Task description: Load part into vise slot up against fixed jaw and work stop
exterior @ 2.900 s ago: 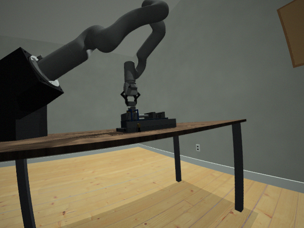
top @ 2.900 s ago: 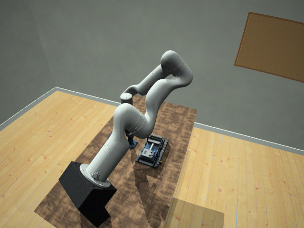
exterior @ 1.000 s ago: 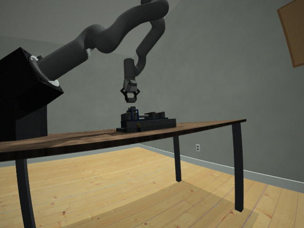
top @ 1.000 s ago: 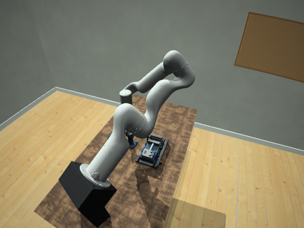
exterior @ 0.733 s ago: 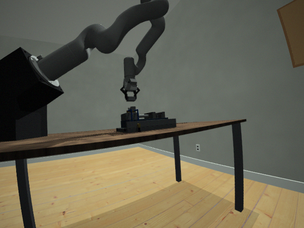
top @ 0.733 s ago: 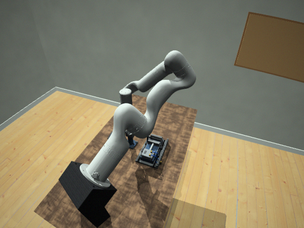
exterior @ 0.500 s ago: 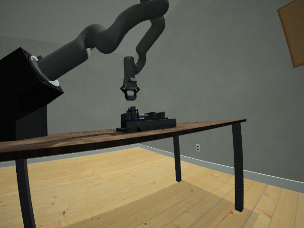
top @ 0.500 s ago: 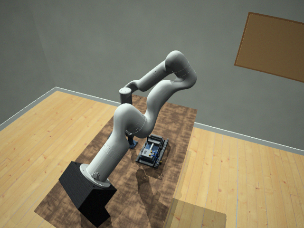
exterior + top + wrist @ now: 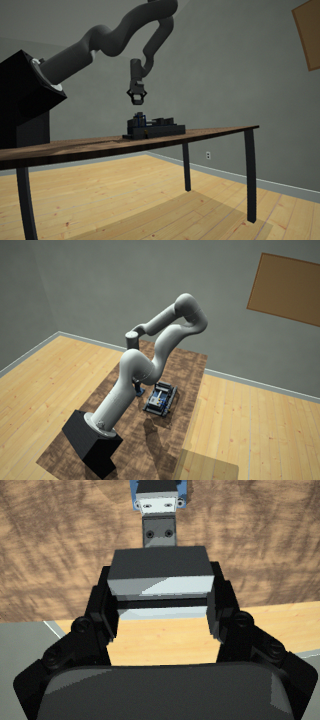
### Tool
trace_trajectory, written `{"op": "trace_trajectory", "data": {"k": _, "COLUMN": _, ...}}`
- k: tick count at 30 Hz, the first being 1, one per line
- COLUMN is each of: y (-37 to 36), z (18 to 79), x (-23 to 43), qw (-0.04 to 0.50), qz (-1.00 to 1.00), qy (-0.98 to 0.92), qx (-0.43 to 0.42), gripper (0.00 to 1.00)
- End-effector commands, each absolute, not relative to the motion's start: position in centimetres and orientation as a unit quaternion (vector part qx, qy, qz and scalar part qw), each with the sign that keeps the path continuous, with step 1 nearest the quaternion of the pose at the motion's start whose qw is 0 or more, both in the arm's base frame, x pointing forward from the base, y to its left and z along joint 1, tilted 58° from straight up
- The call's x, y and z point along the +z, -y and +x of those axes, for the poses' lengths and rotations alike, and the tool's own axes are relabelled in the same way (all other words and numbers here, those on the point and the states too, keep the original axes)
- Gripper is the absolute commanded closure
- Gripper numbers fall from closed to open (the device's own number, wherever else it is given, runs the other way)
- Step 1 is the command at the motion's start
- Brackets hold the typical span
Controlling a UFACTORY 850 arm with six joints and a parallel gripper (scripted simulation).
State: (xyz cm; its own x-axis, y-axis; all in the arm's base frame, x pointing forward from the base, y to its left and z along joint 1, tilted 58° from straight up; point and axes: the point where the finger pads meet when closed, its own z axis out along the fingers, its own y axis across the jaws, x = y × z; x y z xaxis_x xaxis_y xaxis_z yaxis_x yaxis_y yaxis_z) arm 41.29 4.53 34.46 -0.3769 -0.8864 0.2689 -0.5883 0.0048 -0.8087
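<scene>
Sitting clamped between jaws: part

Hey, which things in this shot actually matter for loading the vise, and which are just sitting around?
Part of the job:
- grey rectangular metal block, gripped in the black claw
- dark grey vise with blue tubing
- blue square fixture, probably the V-block rest

Just there:
- brown wall board
- white wall socket
- black arm pedestal
</scene>
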Motion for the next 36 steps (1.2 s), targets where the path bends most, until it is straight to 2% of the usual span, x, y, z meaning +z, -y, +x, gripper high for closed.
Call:
{"op": "trace_trajectory", "data": {"k": 1, "y": -4.6, "z": 41.3, "x": 34.5, "qw": 0.162, "qz": -0.534, "qy": -0.69, "qx": -0.461, "gripper": 1.0}}
{"op": "trace_trajectory", "data": {"k": 18, "y": -3.6, "z": 41.3, "x": 34.8, "qw": 0.171, "qz": -0.512, "qy": -0.711, "qx": -0.45, "gripper": 1.0}}
{"op": "trace_trajectory", "data": {"k": 36, "y": 1.0, "z": 41.2, "x": 36.4, "qw": 0.217, "qz": -0.398, "qy": -0.796, "qx": -0.401, "gripper": 1.0}}
